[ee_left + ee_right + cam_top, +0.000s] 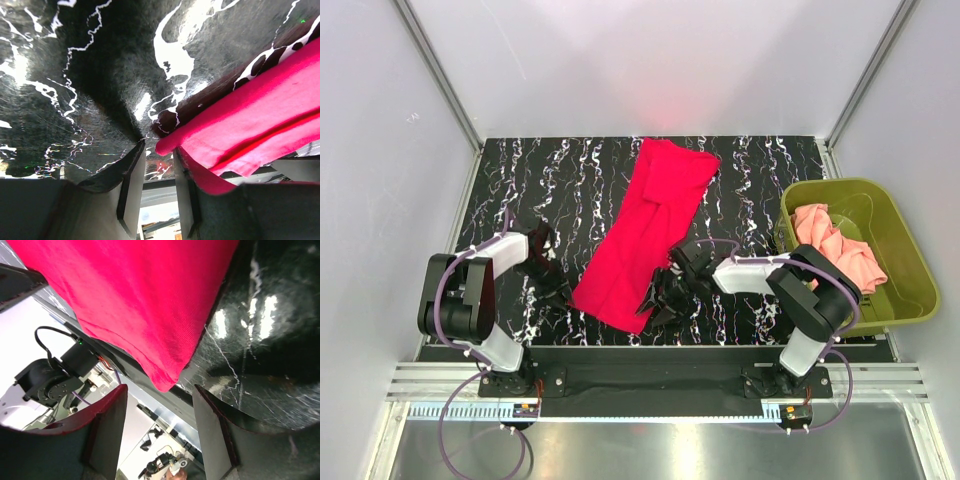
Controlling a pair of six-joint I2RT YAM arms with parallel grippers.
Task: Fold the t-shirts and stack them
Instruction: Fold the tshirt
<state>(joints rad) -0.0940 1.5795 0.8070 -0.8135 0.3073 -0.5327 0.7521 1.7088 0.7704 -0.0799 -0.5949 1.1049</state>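
A crimson red t-shirt (645,230), folded into a long strip, lies slantwise on the black marbled table (550,190). My left gripper (560,290) sits low at the strip's near left corner. In the left wrist view its jaws (159,150) stand narrowly apart. The red corner (167,145) touches the right fingertip and cloth lies on the table beyond that finger. My right gripper (658,300) is at the near right corner. Its jaws (159,388) are wide open, with the red corner (167,380) hanging just above the gap. A salmon-pink t-shirt (835,245) lies crumpled in the basket.
The olive-green basket (885,215) stands at the table's right side, just beyond my right arm. White walls close in the table at the back and both sides. A black rail runs along the near edge by the arm bases.
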